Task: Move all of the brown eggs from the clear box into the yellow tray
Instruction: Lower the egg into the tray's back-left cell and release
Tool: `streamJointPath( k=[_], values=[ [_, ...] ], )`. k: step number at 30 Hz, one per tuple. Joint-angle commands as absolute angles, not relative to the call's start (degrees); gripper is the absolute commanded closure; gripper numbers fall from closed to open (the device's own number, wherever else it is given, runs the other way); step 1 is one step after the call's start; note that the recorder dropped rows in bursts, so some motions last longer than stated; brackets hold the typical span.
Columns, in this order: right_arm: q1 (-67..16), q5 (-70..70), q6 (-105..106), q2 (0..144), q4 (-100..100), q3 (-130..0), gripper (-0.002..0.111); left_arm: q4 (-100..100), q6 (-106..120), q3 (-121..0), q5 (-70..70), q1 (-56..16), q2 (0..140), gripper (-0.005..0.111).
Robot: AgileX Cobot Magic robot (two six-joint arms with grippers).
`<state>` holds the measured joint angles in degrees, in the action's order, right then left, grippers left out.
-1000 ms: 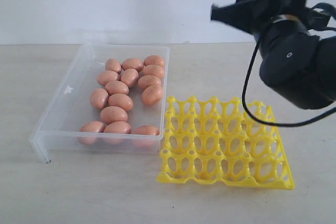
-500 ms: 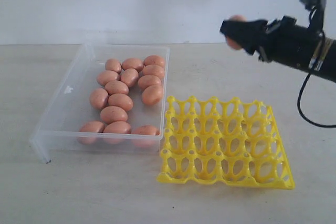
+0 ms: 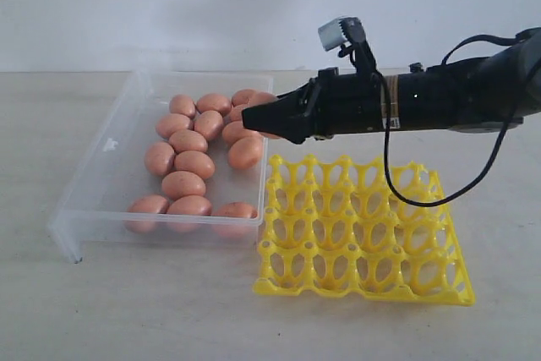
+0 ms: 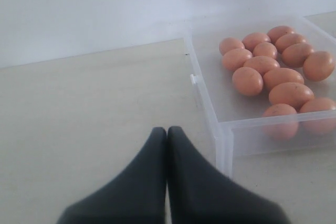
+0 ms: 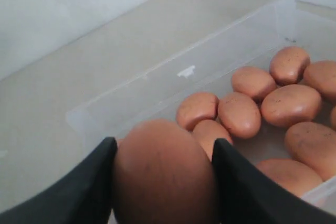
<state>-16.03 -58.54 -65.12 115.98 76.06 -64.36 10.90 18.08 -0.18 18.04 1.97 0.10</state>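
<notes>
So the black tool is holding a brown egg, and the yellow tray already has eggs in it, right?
No, the bright yellow plastic lattice tray is empty, as the exterior view shows. The black right tool does hold a smooth brown oval egg.

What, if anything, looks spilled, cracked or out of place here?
Nothing stands out. The loose brown eggs all lie inside the clear box, none visibly cracked; the yellow tray sits flat and empty; the right gripper holds one egg cleanly between its fingers.
</notes>
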Motion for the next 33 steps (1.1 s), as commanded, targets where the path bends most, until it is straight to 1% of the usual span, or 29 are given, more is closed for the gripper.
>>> streamJointPath(
  k=[1, 3, 7, 11, 23, 25, 28, 29, 32, 33],
  values=[
    [-16.7, -51.5, -63.9, 117.8, 76.8, -64.9, 0.109, 11.3, 17.6, 0.0, 17.9, 1.5, 0.0, 0.111],
    [-16.5, -47.3, -64.1, 118.6, 75.9, -64.9, 0.109, 11.3, 17.6, 0.0, 17.9, 1.5, 0.0, 0.111],
    [-16.6, -49.8, -61.5, 119.1, 77.4, -64.9, 0.109, 11.3, 17.6, 0.0, 17.8, 1.5, 0.0, 0.111],
    [-16.6, -45.4, -59.8, 120.3, 74.6, -64.9, 0.109, 11.3, 17.6, 0.0, 17.8, 1.5, 0.0, 0.111],
    [-16.6, -44.7, -58.6, 121.9, 75.5, -64.9, 0.107, 11.3, 17.6, 0.0, 17.8, 1.5, 0.0, 0.111],
    [-16.6, -44.7, -57.6, 121.9, 75.5, -64.9, 0.102, 11.3, 17.6, 0.0, 17.8, 1.5, 0.0, 0.111],
    [-16.6, -45.1, -56.3, 121.9, 75.5, -64.9, 0.089, 11.3, 17.6, 0.0, 17.8, 1.5, 0.0, 0.111],
    [-16.6, -45.1, -56.2, 121.9, 75.5, -64.9, 0.082, 11.3, 17.6, 0.0, 17.8, 1.5, 0.0, 0.111],
    [-16.6, -44.6, -56.1, 121.9, 75.5, -64.9, 0.068, 11.3, 17.6, 0.0, 17.8, 1.5, 0.0, 0.111],
    [-16.6, -44.6, -56.1, 121.9, 75.5, -64.9, 0.065, 11.3, 17.6, 0.0, 17.8, 1.5, 0.0, 0.111]
  ],
)
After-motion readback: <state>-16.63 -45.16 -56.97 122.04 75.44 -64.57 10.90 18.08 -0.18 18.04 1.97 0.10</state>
